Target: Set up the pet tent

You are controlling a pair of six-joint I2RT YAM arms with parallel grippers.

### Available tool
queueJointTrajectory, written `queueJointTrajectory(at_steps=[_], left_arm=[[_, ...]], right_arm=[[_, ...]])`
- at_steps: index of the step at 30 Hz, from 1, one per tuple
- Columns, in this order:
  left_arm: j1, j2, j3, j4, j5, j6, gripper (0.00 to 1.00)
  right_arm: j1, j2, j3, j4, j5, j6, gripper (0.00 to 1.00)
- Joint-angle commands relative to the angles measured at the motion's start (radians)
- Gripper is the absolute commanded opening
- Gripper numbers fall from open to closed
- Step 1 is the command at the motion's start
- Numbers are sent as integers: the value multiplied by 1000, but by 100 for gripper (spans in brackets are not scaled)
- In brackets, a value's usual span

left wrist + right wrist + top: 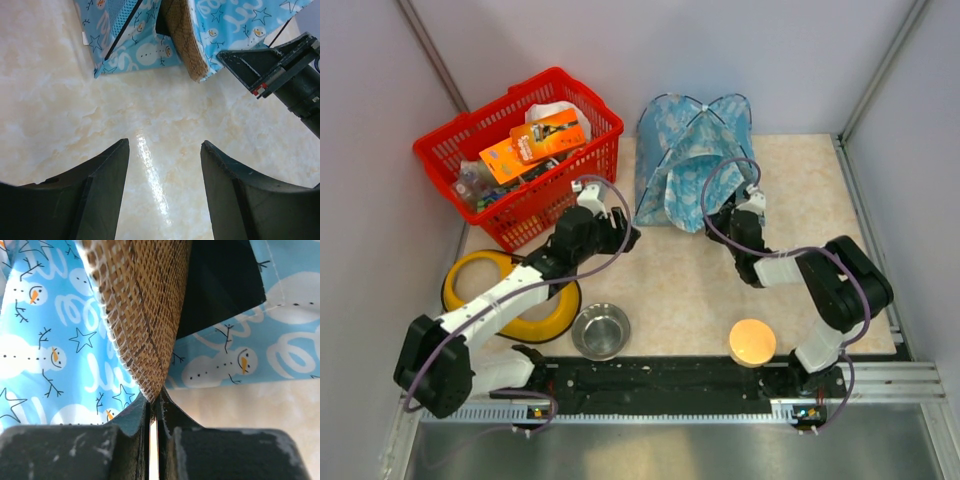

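The pet tent (695,125), light-blue printed fabric on thin dark poles, stands at the back middle of the table. A mat (682,195) of the same fabric hangs out of its front; its woven brown underside (145,315) shows. My right gripper (152,399) is shut on the mat's lower corner, just in front of the tent's wall (280,355). My left gripper (165,142) hovers open over bare table, a short way in front of the tent (140,45), with nothing between its fingers. The right gripper's fingers (255,65) appear at the right of the left wrist view.
A red basket (450,150) full of packets stands at the back left, close to my left arm. A yellow ring (470,275) lies under that arm; a steel bowl (601,330) and an orange round lid (752,341) sit near the front edge. Walls close in on three sides.
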Motion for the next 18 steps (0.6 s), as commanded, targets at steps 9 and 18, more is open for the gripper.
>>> queueJointTrajectory(at_steps=[9, 18], left_arm=[[4, -220, -65, -169, -17, -32, 64], [4, -250, -105, -178, -62, -38, 64]], right_arm=[[2, 90, 277, -27, 106, -3, 0], [-12, 111, 339, -137, 100, 14, 13]])
